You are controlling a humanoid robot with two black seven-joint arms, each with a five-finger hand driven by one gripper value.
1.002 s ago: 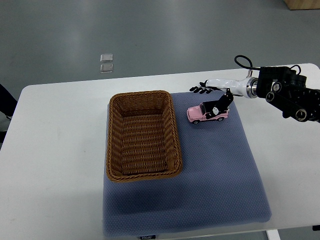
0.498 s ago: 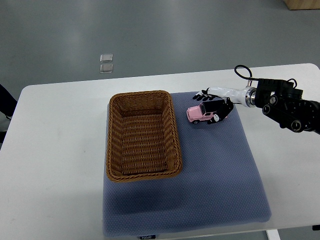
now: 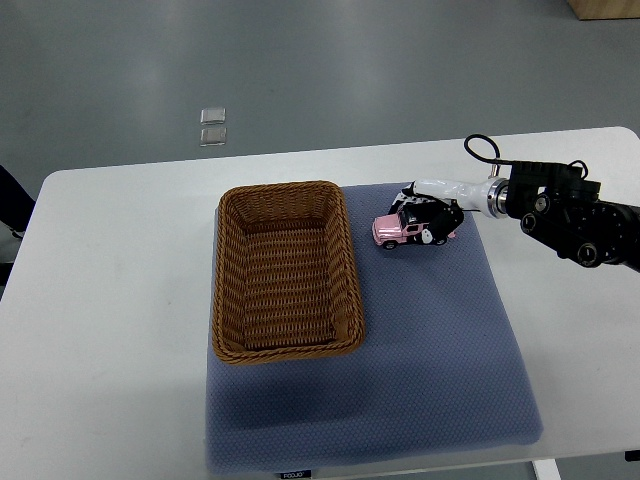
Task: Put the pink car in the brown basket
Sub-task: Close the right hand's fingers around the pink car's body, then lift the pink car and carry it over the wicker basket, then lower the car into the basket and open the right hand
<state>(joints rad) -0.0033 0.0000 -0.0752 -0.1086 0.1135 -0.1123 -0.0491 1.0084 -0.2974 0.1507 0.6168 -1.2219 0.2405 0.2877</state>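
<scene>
Room: grey floor behind a white table, camera looking steeply down on it.
Far left: something dark pokes in at the edge, can't tell what it is.
Floor bits: two small clear squares on the floor just past the table's far edge.
Mat: blue-grey mat covers the middle and right of the table and runs down to the near edge.
Basket: brown wicker basket, rectangular, sitting on the left part of the mat with its left rim about level with the mat's edge. Nothing in it that I can see.
Car: pink car is on the mat just right of the basket, up near the basket's far right corner, close to the rim but not touching it. So it's outside the basket.
Right hand: the right hand comes in from the right side, white wrist, black fingers curled down over the back half of the car and closed around it. Pink front end sticks out toward the basket.
Arm: black arm with a looped cable trails off the right edge.
Top right: a sliver of something tan in the corner.
</scene>
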